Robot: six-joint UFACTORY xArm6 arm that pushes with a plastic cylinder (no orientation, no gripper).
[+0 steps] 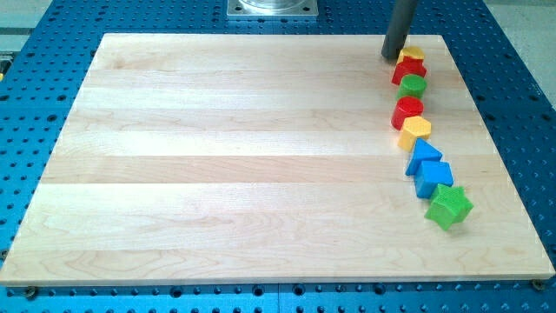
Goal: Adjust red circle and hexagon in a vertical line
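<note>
Eight small blocks stand in a loose line down the right side of the wooden board [243, 165], running from the far right corner toward the near right. Farthest off is a yellow block [413, 54], its shape hard to make out because the next block covers part of it. Just nearer and touching it is a red star-like block [409, 69], then a green circle [413, 85] close against that. The red circle [407, 112] comes next, a little to the left of the green one, and the yellow hexagon [415, 132] sits right at its near side, touching or all but touching, shifted slightly to the right of it. So the pair stands nearly one behind the other, with a small sideways offset. Nearer still are a blue triangle [423, 155] and a blue block [433, 177] pressed together, and last a green star [449, 206] at the near end of the row. My tip [390, 56] rests on the board at the far end of the line, just left of the yellow block and the red star-like block, well apart from the red circle and the hexagon. This arm carries no pincer, only the dark rod, so there is nothing to open or close. A blue perforated table [52, 52] surrounds the board.
</note>
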